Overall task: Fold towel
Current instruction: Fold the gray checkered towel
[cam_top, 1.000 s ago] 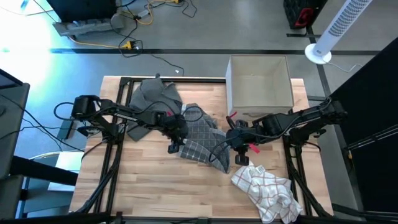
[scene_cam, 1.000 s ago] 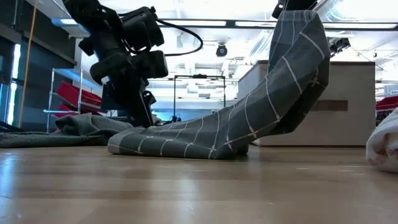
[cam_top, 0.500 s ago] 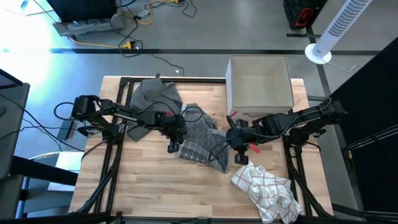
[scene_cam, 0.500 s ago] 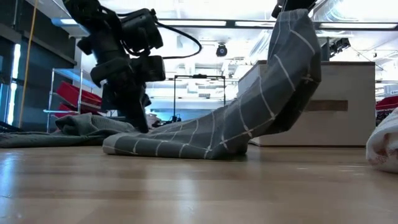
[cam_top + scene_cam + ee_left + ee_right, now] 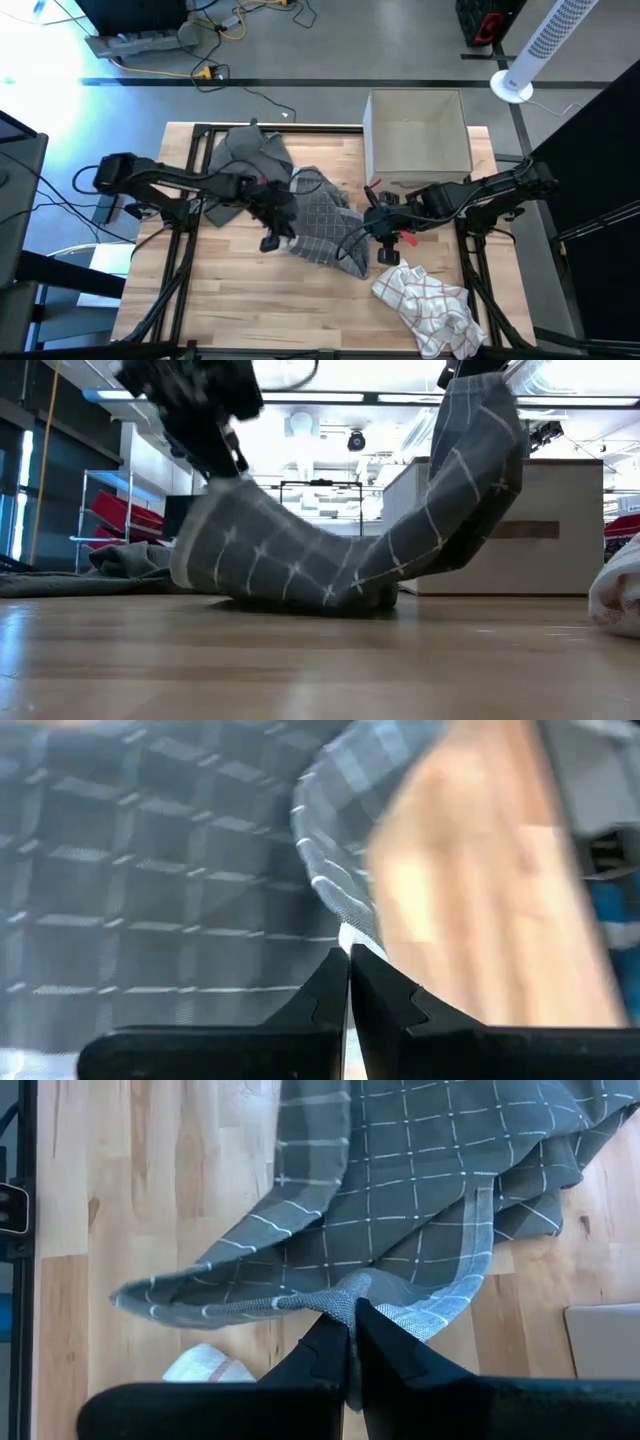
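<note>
Both the left gripper [image 5: 272, 240] and the right gripper [image 5: 383, 226] pinch the grey checked towel [image 5: 325, 225] off the table [image 5: 250, 300], so spreading it flat seems next.

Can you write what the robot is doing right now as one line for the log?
task: fold towel | left end effector: shut on grey checked towel | right end effector: shut on grey checked towel | towel: lifted at both ends

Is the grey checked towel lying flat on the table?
No, both grippers pinch the grey checked towel and hold its ends up, so it sags between them.
</note>
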Controlling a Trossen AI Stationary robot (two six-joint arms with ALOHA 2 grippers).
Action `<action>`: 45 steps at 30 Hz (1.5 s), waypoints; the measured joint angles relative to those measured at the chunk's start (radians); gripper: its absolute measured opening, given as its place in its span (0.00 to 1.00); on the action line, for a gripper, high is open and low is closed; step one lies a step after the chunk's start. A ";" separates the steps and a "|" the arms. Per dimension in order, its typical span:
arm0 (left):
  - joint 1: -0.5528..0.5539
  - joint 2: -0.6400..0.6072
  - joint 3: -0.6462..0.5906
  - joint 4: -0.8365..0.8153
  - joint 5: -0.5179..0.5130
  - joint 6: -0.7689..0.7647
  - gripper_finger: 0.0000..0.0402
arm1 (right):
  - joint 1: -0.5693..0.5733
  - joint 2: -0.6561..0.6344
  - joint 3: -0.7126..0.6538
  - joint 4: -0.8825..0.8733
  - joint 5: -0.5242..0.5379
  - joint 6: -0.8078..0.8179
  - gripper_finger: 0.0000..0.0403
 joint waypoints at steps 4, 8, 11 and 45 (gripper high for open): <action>-0.111 0.026 -0.002 -0.084 0.012 -0.010 0.00 | 0.000 0.000 0.000 -0.001 0.000 -0.013 0.00; -0.204 0.113 -0.003 -0.077 -0.041 0.001 0.00 | 0.000 0.000 0.000 -0.001 0.004 -0.027 0.00; -0.222 0.183 -0.003 0.000 -0.100 -0.028 0.00 | -0.001 0.000 0.000 0.001 0.009 -0.027 0.00; -0.238 0.283 -0.003 0.065 -0.066 -0.331 0.43 | 0.000 0.000 0.000 0.001 -0.043 -0.053 0.00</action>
